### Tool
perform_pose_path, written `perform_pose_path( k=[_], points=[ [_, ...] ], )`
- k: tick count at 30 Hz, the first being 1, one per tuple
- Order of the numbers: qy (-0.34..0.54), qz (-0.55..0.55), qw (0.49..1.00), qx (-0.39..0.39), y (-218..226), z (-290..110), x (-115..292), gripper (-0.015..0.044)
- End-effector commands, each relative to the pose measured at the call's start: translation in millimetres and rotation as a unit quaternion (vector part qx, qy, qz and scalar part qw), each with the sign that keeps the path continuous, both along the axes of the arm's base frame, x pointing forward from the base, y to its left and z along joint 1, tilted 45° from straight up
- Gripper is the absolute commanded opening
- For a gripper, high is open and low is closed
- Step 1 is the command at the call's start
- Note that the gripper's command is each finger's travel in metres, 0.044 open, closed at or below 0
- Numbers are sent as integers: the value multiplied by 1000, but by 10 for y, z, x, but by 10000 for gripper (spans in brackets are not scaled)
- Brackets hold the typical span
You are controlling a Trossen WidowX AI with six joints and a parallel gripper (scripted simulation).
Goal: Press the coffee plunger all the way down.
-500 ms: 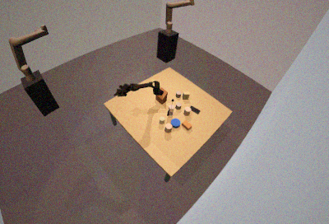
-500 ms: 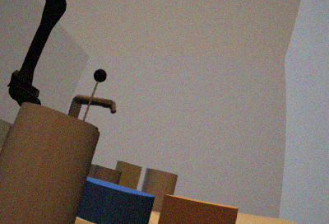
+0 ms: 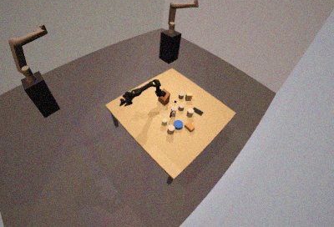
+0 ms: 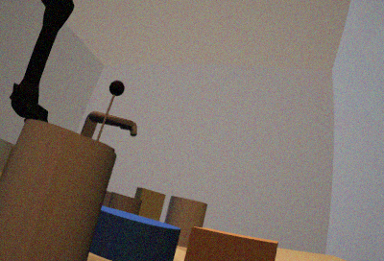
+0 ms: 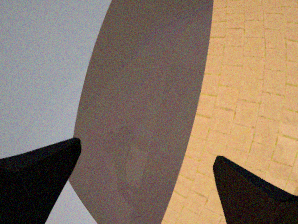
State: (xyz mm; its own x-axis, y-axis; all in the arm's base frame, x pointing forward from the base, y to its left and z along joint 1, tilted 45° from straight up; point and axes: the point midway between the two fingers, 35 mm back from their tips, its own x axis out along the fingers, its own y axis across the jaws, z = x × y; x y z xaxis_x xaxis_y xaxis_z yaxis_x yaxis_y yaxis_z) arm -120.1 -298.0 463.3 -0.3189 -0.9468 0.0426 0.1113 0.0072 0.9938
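Table [image 3: 209,143]: tan square top, mid-room on a dark floor. Two tan arms on black pedestals stand off it, one far [image 3: 170,45] and one left [image 3: 39,93]; neither matters here.

Arm [image 3: 144,89]: black, base near the table's middle beside an orange block [image 3: 164,98]. It's stretched left, away from the clutter, with the gripper [image 3: 123,100] out over the table's left corner.

Clutter: right of the arm's base, a group of small tan cylinders, a blue disc [image 3: 179,123], an orange box [image 3: 189,126] and a dark box [image 3: 198,111].

Press [image 3: 174,112]: inside that group, just behind the blue disc and upright as far as I can tell. Rod [image 4: 107,114] is thin and near-vertical, with a dark knob [image 4: 116,87] on top. The knob rides high, so the plunger looks undepressed. The body is too small in the top view and hidden behind a cylinder [image 4: 53,189] in the exterior view.

Gripper state: jaws spread wide, nothing in them. Wrist view shows both fingers with only floor and table edge between them, no press in sight.

Key relation: press lies to the right of the gripper, well apart, past the arm's base. Plunger axis is vertical, so I'd judge the approach is swing right, get above the knob, then push straight down along the rod. Any sideways load risks tipping it.
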Motion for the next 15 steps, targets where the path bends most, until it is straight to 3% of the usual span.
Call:
perform_pose_path(
  k=[1, 7, 15],
  points=[
    [-5, 44, 998, 51, -220, -281, 371, 440],
    [8, 127, 981, 146, -426, -796, 1145, 440],
    [62, 227, 939, 250, -288, -1382, 2147, 440]
  ],
)
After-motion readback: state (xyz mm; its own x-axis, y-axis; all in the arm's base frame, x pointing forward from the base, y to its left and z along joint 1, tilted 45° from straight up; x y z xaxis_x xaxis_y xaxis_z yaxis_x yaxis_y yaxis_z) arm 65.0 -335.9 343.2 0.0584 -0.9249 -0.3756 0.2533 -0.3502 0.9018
